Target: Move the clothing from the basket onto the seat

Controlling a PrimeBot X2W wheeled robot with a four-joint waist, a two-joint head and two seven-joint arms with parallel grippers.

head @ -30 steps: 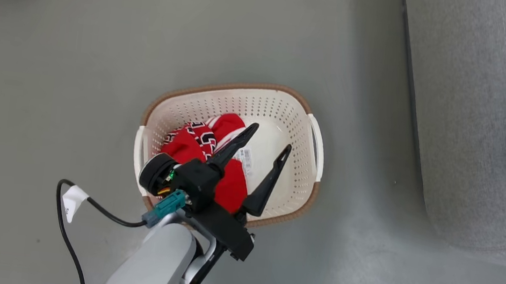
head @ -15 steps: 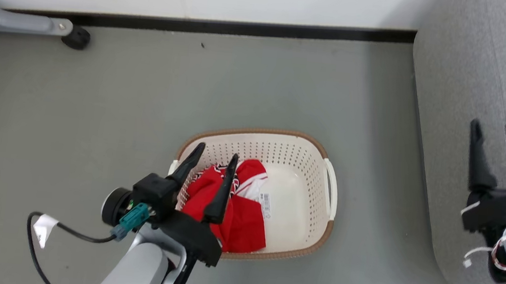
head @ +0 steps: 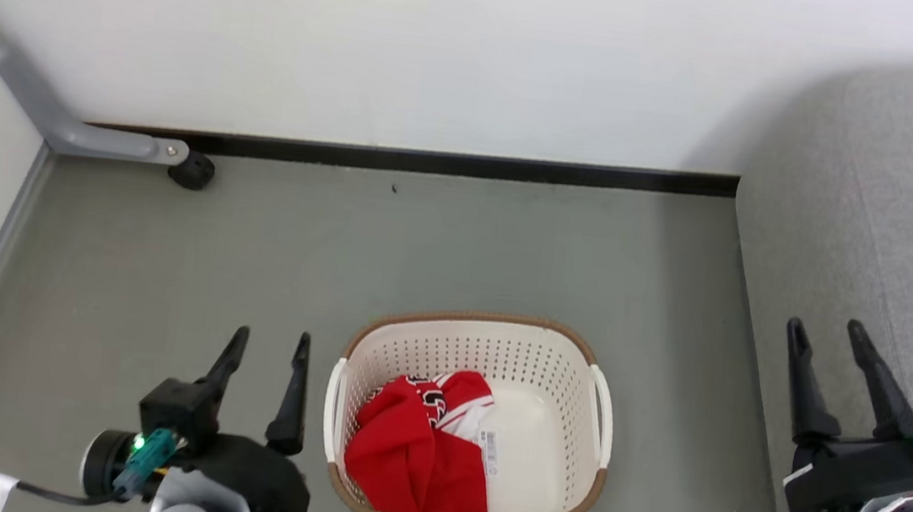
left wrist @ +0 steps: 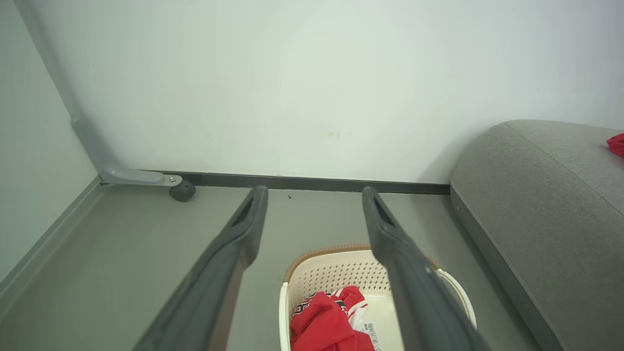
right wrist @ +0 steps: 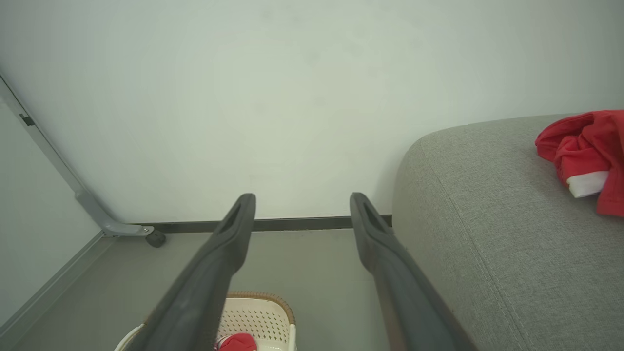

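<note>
The cream-white basket (head: 572, 370) with a brown rim stands on the grey floor, and red clothing (head: 414, 455) lies bunched in its left half. My left gripper (head: 271, 340) hangs open and empty just left of the basket. My right gripper (head: 825, 331) is open and empty over the near edge of the grey seat (head: 873, 249). The left wrist view looks past its fingers at the basket (left wrist: 336, 273), the clothing (left wrist: 326, 324) and the seat (left wrist: 546, 195). In the right wrist view another red garment (right wrist: 587, 158) lies on the seat (right wrist: 487, 219), far right.
A white wall with a dark baseboard (head: 432, 162) closes off the back. A grey metal leg with a black caster (head: 192, 171) sits at the back left corner. A paper label (head: 489, 450) shows on the basket's bottom beside the clothing.
The head camera has tilted up, bringing the wall into view. My left gripper has drawn back out of the basket to its left side, empty. My right gripper has come into view by the seat.
</note>
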